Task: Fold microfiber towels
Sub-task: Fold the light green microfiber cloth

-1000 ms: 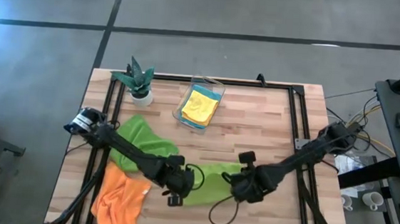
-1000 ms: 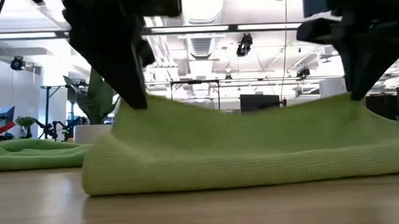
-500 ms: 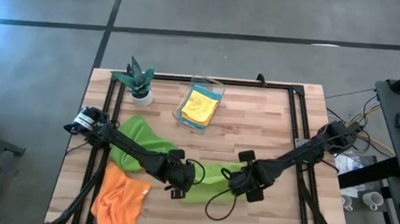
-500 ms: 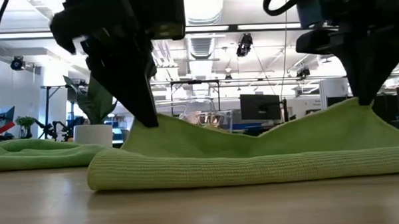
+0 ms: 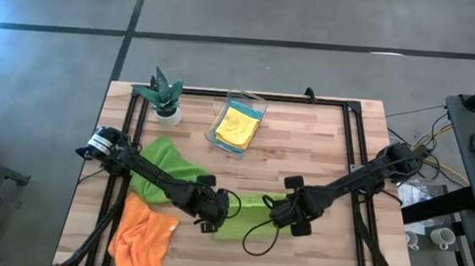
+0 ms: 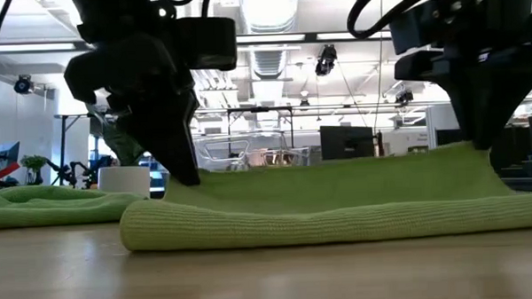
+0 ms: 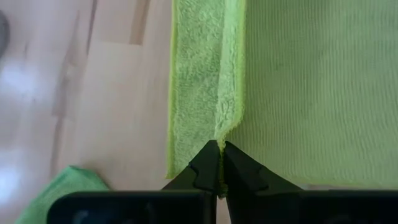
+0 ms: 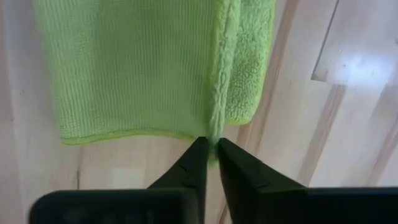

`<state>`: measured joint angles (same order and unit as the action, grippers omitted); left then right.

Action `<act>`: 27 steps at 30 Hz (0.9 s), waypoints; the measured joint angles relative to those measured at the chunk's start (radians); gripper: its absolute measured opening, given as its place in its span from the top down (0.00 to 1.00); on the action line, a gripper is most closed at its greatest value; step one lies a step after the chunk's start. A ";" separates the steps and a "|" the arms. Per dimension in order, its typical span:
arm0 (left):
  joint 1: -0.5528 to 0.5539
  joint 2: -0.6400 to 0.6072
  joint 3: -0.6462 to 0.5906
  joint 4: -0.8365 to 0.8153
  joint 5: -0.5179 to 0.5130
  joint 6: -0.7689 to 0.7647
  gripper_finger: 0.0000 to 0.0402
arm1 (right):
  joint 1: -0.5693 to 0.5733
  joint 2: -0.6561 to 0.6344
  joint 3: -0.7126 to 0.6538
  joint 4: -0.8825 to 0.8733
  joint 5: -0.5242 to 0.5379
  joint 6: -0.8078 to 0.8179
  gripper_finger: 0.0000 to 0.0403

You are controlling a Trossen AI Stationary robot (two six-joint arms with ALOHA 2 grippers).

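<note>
A lime green towel (image 5: 248, 219) lies folded double near the table's front middle, its rounded fold (image 6: 140, 234) resting on the wood. My left gripper (image 7: 221, 149) is shut on the upper layer's left end. My right gripper (image 8: 211, 146) is shut on its right end. Between them the upper layer (image 6: 338, 178) sags, still held up off the lower one. A darker green towel (image 5: 163, 163) and an orange towel (image 5: 140, 236) lie heaped at the left, under my left arm. My left gripper pinches a raised ridge of the towel's hemmed edge (image 7: 222, 127) between its two fingertips, slanting down from above. The cloth there stands slightly proud of the layer beneath. My right gripper pinches the hemmed edge (image 8: 214, 127) at the towel's right end between its fingertips, pointing down from above, just over the lower layer.
A clear bin (image 5: 257, 105) with yellow and blue towels (image 5: 238, 126) stands at the back middle, with a small potted plant (image 5: 164, 93) to its left. Bare wood (image 5: 329, 157) lies to the right and behind the lime towel. Black rails (image 5: 352, 133) run along the table's sides.
My left gripper has sunk and gone a little toward the far edge, both grippers still shut on the lime towel. The upper layer, held up at both ends and sagging between them a second ago, is now lower but still held up off the lower layer.
</note>
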<state>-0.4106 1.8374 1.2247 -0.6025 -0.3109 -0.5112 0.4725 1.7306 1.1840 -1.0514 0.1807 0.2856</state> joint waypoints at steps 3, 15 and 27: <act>0.004 0.000 0.000 0.000 -0.014 0.016 0.95 | -0.001 0.000 -0.004 0.018 0.003 0.002 0.81; -0.015 -0.070 0.081 -0.227 -0.027 -0.105 0.64 | -0.001 -0.028 0.046 0.091 0.077 0.028 0.61; 0.008 -0.045 -0.025 -0.054 -0.020 -0.111 0.63 | 0.034 -0.008 -0.004 0.278 -0.004 0.012 0.61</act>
<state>-0.4027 1.7920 1.2000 -0.6563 -0.3305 -0.6226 0.5068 1.7222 1.1805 -0.7734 0.1768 0.2974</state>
